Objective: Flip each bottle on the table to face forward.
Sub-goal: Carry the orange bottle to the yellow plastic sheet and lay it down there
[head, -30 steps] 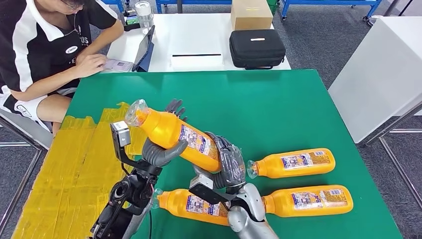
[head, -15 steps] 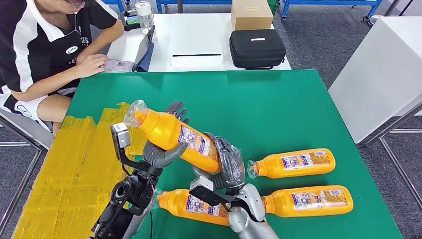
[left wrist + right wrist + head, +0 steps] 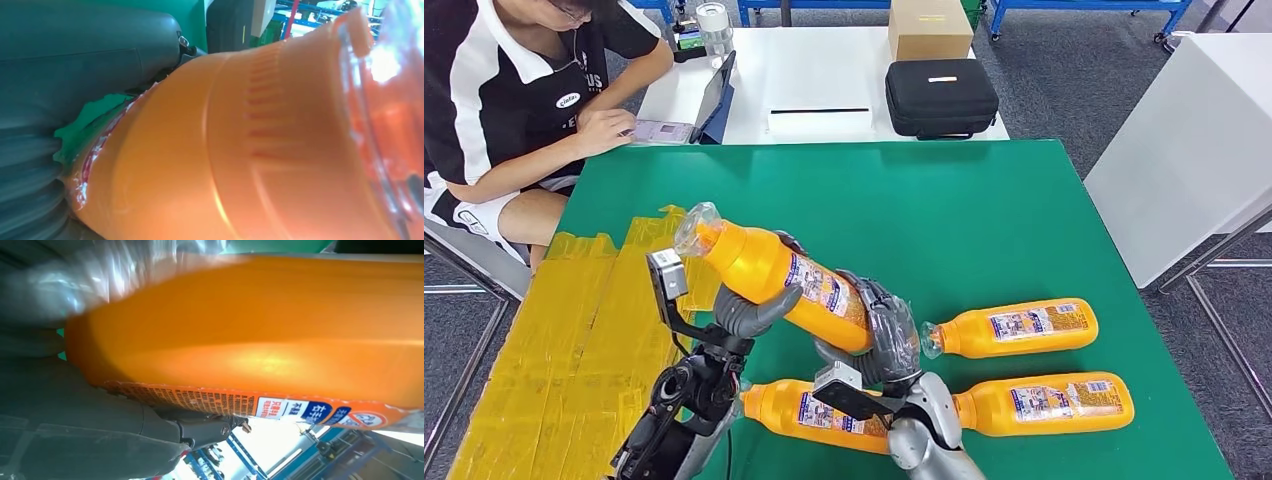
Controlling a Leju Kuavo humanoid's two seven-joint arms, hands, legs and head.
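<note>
Orange bottle (image 3: pixel 774 275) | both hands' fingers (image 3: pixel 749 312) hold | label text Chinese

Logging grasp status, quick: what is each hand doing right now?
Left hand: holds the raised orange plastic bottle near its clear-capped end.
Right hand: holds the same bottle at its base end.

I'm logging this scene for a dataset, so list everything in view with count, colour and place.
held bottle: 1, orange, raised over green table, tilted
lying bottles: 3, orange, on table's near part
yellow tape: patch, table's left side
black case: 1, white table behind
cardboard box: 1, brown, same table
person: 1, seated far left
left hand: grey, holds bottle's neck end
right hand: grey, holds its base
</note>
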